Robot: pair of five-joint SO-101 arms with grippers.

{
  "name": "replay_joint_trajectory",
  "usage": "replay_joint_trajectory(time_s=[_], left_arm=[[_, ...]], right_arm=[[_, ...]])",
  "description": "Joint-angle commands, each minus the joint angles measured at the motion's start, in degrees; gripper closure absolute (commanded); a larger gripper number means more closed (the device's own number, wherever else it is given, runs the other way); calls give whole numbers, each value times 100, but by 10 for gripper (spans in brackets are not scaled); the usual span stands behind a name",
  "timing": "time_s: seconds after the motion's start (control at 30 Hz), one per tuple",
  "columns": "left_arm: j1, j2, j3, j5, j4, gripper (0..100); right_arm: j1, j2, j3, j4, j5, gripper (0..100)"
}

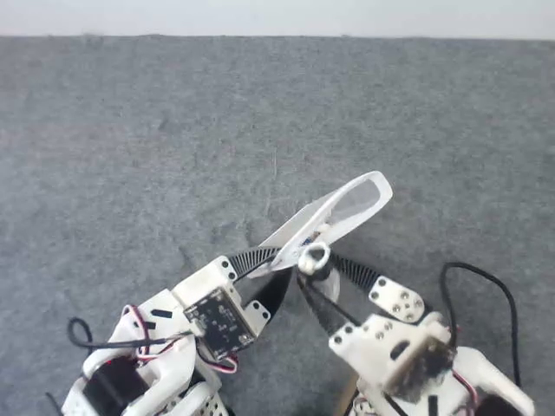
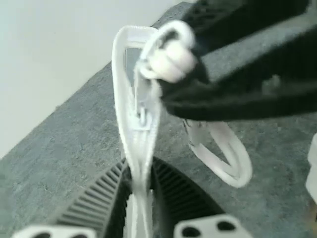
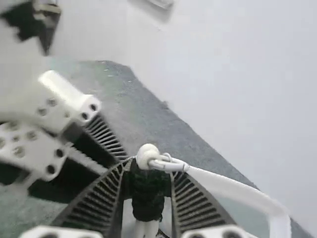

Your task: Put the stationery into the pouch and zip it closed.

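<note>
A white, partly see-through pouch [image 1: 347, 208] hangs tilted above the grey mat, held between both arms. My left gripper [image 1: 270, 258] is shut on the pouch's lower end; in the left wrist view the pouch's zipped edge [image 2: 136, 99] rises from between its ribbed fingers [image 2: 99, 198]. My right gripper [image 1: 314, 270] is shut on the zipper pull [image 1: 314, 255], a ring with a white bead [image 3: 147, 156], right beside the left gripper. The pouch's rim [image 3: 233, 188] runs away from the pull. I cannot tell what lies inside the pouch.
Grey felt mat [image 1: 173, 130] covers the table up to a pale wall at the back. A black cable [image 1: 486, 282] loops over the right arm's base. The left arm's white body [image 3: 39, 124] sits close against my right gripper.
</note>
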Motion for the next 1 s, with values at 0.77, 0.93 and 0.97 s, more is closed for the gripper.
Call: replay_joint_trajectory(time_s=[0.77,0.93,0.97], left_arm=[[-387,-44,286,-211,-571,991],[-387,-44,286,-211,-563,991],[-387,-44,286,-202,-563,991]], right_arm=[[2132,4,1081,-2062,-466,993],[2149,4,1081,-2079,-466,993],[2185,4,1081,-2079,-466,993]])
